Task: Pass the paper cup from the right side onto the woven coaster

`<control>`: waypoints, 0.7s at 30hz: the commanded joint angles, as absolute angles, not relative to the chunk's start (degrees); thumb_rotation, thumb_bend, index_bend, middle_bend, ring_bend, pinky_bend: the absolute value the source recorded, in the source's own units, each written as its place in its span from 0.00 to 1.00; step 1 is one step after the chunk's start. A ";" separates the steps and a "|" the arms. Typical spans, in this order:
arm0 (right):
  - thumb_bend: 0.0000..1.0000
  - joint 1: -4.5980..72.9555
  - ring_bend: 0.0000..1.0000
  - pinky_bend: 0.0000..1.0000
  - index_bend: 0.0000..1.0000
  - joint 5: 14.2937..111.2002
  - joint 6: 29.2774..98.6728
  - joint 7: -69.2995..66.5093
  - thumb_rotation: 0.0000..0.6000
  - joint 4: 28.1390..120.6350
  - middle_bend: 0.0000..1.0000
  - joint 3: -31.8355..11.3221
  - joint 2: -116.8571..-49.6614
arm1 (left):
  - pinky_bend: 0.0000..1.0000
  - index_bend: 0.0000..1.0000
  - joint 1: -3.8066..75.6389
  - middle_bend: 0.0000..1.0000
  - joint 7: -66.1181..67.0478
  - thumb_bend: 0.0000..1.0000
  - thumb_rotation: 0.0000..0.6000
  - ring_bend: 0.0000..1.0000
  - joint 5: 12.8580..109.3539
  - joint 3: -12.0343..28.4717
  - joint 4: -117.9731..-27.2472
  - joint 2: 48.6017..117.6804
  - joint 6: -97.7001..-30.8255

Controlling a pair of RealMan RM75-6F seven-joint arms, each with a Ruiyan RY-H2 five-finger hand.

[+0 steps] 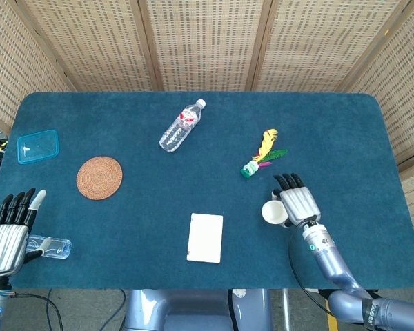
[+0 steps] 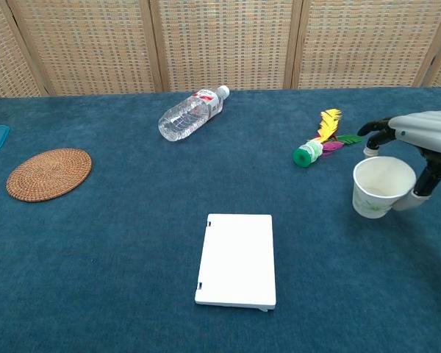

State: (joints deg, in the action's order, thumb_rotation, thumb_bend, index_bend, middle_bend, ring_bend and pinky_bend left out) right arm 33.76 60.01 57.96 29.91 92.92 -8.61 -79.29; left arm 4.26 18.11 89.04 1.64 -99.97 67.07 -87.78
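The paper cup (image 2: 380,189) is sitting at the right of the frame, tilting a little, its mouth facing up and toward the camera. I'm gripping it with my right hand (image 2: 419,143), thumb against its side. The woven coaster (image 2: 48,173) is lying far left on the counter (image 2: 132,257). My left hand (image 1: 7,231) is resting spread, holding nothing.

Head view overhead, chest view low, same table (image 1: 345,138)

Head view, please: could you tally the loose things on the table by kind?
Plastic bottles: 2
Paper cup: 1
Woven coaster: 1
Feather shuttlecock: 1
White flat case: 1
Blue container lid: 1
Total: 7
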 commanded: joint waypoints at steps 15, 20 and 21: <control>0.08 43.13 0.00 0.00 0.43 52.85 56.72 38.89 1.00 95.64 0.07 -13.17 -84.55 | 0.00 0.00 4.75 0.00 16.84 0.23 1.00 0.00 87.72 1.82 -99.73 66.75 -86.37; 0.08 47.07 0.00 0.00 0.43 49.51 55.95 42.23 1.00 93.99 0.07 -14.43 -88.19 | 0.00 0.00 5.03 0.00 16.38 0.23 1.00 0.00 87.32 1.75 -99.71 66.53 -85.58; 0.08 47.74 0.00 0.00 0.43 48.83 55.77 42.51 1.00 93.57 0.07 -14.80 -88.81 | 0.00 0.00 5.07 0.00 16.17 0.23 1.00 0.00 87.26 1.79 -99.68 66.50 -85.53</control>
